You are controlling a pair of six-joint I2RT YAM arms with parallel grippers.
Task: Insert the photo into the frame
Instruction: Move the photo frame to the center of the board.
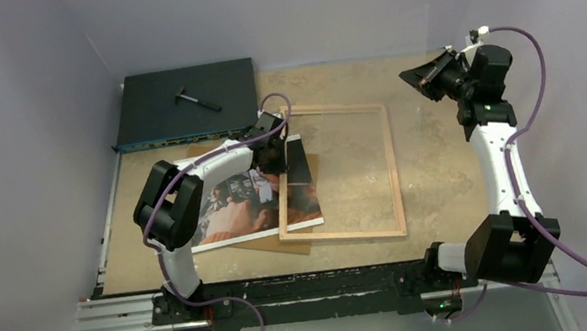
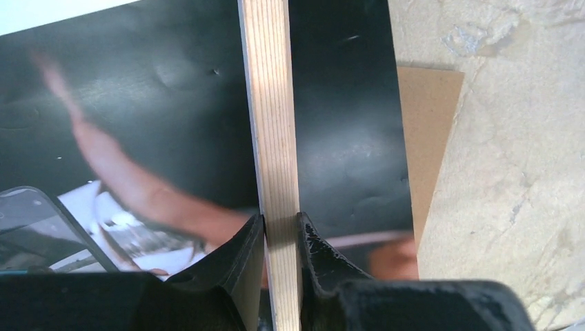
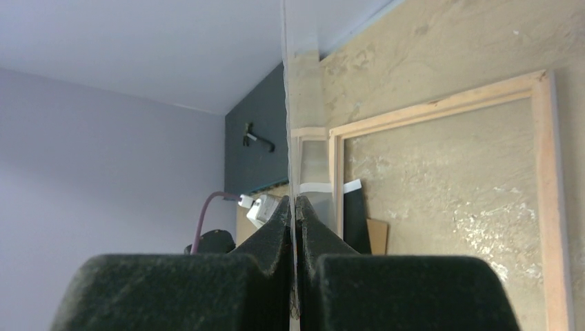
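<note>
The frame [image 1: 395, 170], light wood side up, lies in the middle of the table. Its left rail [image 2: 272, 103] crosses the photo [image 1: 233, 215], a dark glossy print with a white border, so the print's right strip [image 2: 345, 103] shows inside the frame. My left gripper [image 1: 277, 161] is shut on that rail, one finger on each side [image 2: 281, 219]. My right gripper [image 1: 421, 75] hangs raised at the back right, shut on a clear pane [image 3: 285, 103] seen edge-on between its fingers [image 3: 292, 201]. From there the frame [image 3: 545, 207] shows below.
A brown backing board [image 1: 291, 243] lies under the photo, its corner poking out [image 2: 428, 138]. A dark flat box [image 1: 185, 103] with a small black tool [image 1: 198, 99] on it stands at the back left. Grey walls close in the table on three sides.
</note>
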